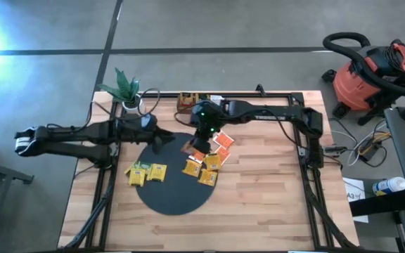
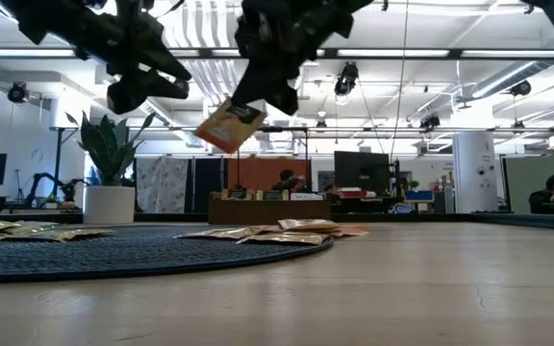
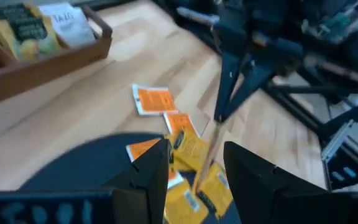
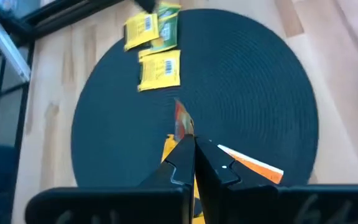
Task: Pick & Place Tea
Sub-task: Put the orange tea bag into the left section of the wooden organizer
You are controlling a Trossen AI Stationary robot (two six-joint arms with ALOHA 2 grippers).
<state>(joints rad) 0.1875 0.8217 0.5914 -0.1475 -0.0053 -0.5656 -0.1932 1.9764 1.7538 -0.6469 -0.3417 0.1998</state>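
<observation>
Right hand grips an orange tea packet above the black mat; left hand hovers nearby, fingers partly open

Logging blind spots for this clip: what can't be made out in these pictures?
- Print on the orange packet pinched by the shut right tool: blurred in the low view, edge-on in the right wrist view.
- Packet count in the pile: overlapping in the high view, hidden behind the open left tool in the left wrist view.
- Wooden tray: cut off by the left wrist picture's edge; mostly covered by the right arm from above.
</observation>
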